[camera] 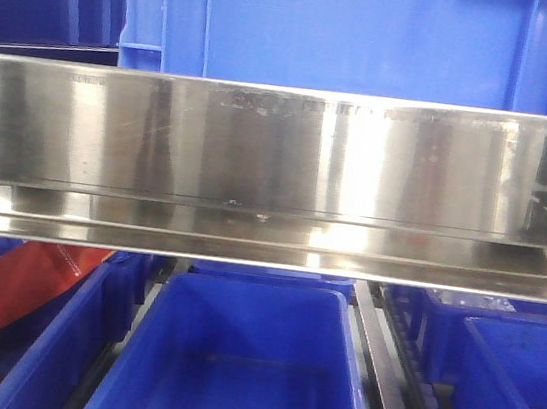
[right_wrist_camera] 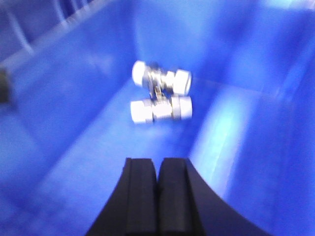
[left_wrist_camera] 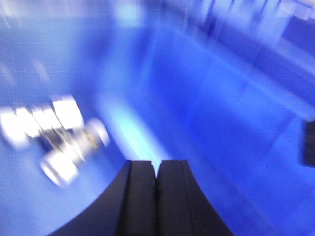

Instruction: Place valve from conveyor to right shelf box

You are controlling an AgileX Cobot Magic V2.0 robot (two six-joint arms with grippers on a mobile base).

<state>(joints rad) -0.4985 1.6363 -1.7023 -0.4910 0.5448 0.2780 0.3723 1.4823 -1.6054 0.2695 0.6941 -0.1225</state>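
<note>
Both grippers pressed together, holding nothing: left gripper (left_wrist_camera: 157, 179) and right gripper (right_wrist_camera: 158, 179) each show 2 black fingers closed flush, no gap, nothing between them.

Both wrist views look down into the same blue plastic box. Right wrist view: 2 valves (right_wrist_camera: 161, 97) lie on the floor of a blue box (right_wrist_camera: 59, 98), side by side and touching or nearly so, each silvery with white end caps, near the far wall. Gripper above and well apart from them. Left wrist view, heavy motion blur: a cluster of silvery/white valve parts (left_wrist_camera: 54, 135) on the same box floor (left_wrist_camera: 221, 118); looks like 2 or more, exact count cannot be told.

Judgement: valves sit loose, at odd angles, consistent with being dropped in rather than set down; the closed, empty right gripper suggests no valve has been picked yet. Which box is the right shelf box can't be confirmed from these views.

Front view: wide stainless steel rail (camera: 277, 175) across the middle, 1 blue crate (camera: 356, 34) above, at least 3 blue bins (camera: 243, 362) below, red strip (camera: 21, 282) lower left. Roller conveyor track visible at lower right, between the bins. No arms in the front view.
</note>
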